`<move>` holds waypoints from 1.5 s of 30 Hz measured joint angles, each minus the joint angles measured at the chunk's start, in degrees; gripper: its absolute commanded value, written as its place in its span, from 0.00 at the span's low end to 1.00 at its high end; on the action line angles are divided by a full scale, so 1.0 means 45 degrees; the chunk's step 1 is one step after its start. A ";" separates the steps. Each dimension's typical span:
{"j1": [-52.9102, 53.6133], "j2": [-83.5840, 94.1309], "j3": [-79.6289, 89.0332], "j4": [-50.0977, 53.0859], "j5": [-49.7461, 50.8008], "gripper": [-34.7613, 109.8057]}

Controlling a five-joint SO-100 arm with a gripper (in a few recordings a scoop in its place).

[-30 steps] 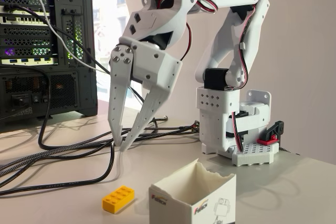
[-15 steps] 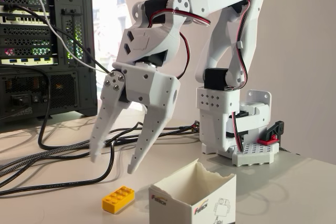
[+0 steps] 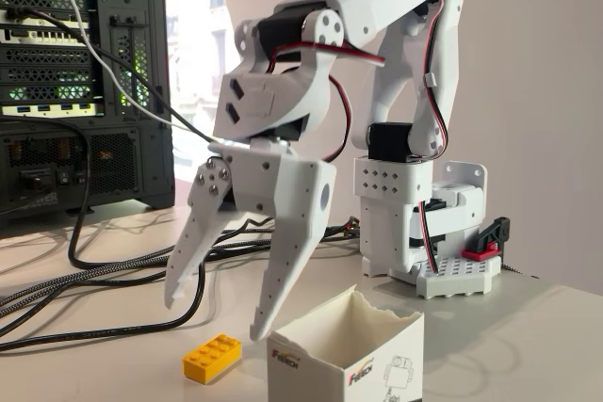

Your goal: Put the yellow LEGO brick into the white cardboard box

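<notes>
Cardboard first: the white cardboard box [image 3: 347,355] stands at the near edge of the fixed view, below and to the right of the gripper [image 3: 219,317]. Its top is open, its upper rim torn and uneven, and its front faces carry red-and-black logo text and a printed robot drawing. The box's bottom is cut off by the picture's lower edge.

Just left of the box, apart from it, the yellow LEGO brick [image 3: 212,357] lies flat on the table [image 3: 528,336], studs up, below the gap between the gripper's tips. Bare tabletop surrounds the brick on its left and front sides.

Above the brick hangs the gripper, pointing downward with its two white fingers [image 3: 193,247] spread wide and nothing held between them. The left fingertip ends well above the table; the right one reaches lower, close beside the box's upper left corner, though whether it touches the rim cannot be told.

Behind the gripper, black and braided cables [image 3: 113,275] trail across the table from the left. To the gripper's right and farther back, the white arm base [image 3: 415,223] sits on a perforated plate, with a red-and-black clamp [image 3: 490,237] at that plate's right end. The table to the right of the box is open.

Farthest back on the left stands a black computer case [image 3: 75,82]; a plain wall [image 3: 546,91] closes the right.
</notes>
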 measured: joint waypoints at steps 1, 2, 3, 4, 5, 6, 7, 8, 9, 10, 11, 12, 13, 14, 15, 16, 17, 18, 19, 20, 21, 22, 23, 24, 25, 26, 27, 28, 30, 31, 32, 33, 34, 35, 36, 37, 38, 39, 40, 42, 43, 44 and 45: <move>-0.0039 -0.0137 0.0000 0.0000 0.0078 0.43; -0.0059 -0.0293 0.0000 0.0000 0.0195 0.43; -0.0059 -0.0488 0.0000 0.0000 0.0273 0.43; -0.0039 -0.0703 0.0000 0.0000 0.0332 0.43; -0.0039 -0.0918 0.0000 0.0000 0.0371 0.43; -0.0039 -0.1055 -0.0059 0.0000 0.0410 0.43; -0.0039 -0.1172 -0.0137 0.0000 0.0449 0.42; -0.0039 -0.1367 -0.0215 0.0000 0.0449 0.42; -0.0039 -0.1484 -0.0273 0.0000 0.0488 0.42; -0.0039 -0.1641 -0.0371 -0.0020 0.0566 0.42; -0.0039 -0.1758 -0.0469 0.0000 0.0625 0.41; 0.0000 -0.1895 -0.0566 0.0000 0.0664 0.41; 0.0020 -0.2012 -0.0684 0.0000 0.0684 0.40; 0.0039 -0.2148 -0.0781 0.0000 0.0684 0.39; 0.0059 -0.2227 -0.0859 0.0000 0.0703 0.37; 0.0059 -0.2285 -0.0957 0.0000 0.0723 0.35; 0.0078 -0.2305 -0.1035 0.0000 0.0664 0.33; 0.0137 -0.2324 -0.1113 0.0000 0.0625 0.34; 0.0234 -0.2402 -0.1152 0.0000 0.0625 0.34; 0.0293 -0.2500 -0.1250 0.0000 0.0625 0.34; 0.0293 -0.2559 -0.1309 0.0000 0.0625 0.34; 0.0254 -0.2637 -0.1367 0.0000 0.0625 0.33; 0.0234 -0.2734 -0.1426 0.0000 0.0605 0.33; 0.0215 -0.2793 -0.1484 0.0000 0.0605 0.33; 0.0254 -0.2812 -0.1543 0.0000 0.0605 0.33; 0.0332 -0.2812 -0.1582 0.0000 0.0586 0.32; 0.0430 -0.2812 -0.1602 0.0000 0.0527 0.32; 0.0488 -0.2812 -0.1602 0.0000 0.0508 0.31; 0.0469 -0.2812 -0.1660 0.0000 0.0469 0.27; 0.0430 -0.2871 -0.1738 0.0000 0.0430 0.24; 0.0410 -0.2949 -0.1797 0.0020 0.0391 0.23; 0.0410 -0.2988 -0.1797 0.0039 0.0332 0.22; 0.0449 -0.3008 -0.1836 0.0039 0.0273 0.22; 0.0508 -0.3027 -0.1914 0.0039 0.0234 0.21; 0.0645 -0.3027 -0.1973 0.0039 0.0156 0.20; 0.0684 -0.3027 -0.1992 0.0039 0.0078 0.19; 0.0703 -0.3027 -0.2012 0.0039 0.0039 0.19; 0.0703 -0.3027 -0.2031 0.0039 0.0000 0.19; 0.0684 -0.3027 -0.2031 0.0039 -0.0078 0.18; 0.0684 -0.3027 -0.2031 0.0039 -0.0176 0.18; 0.0703 -0.3027 -0.2031 0.0039 -0.0215 0.18; 0.0703 -0.3027 -0.2031 0.0039 -0.0313 0.18; 0.0703 -0.3027 -0.2031 0.0078 -0.0449 0.18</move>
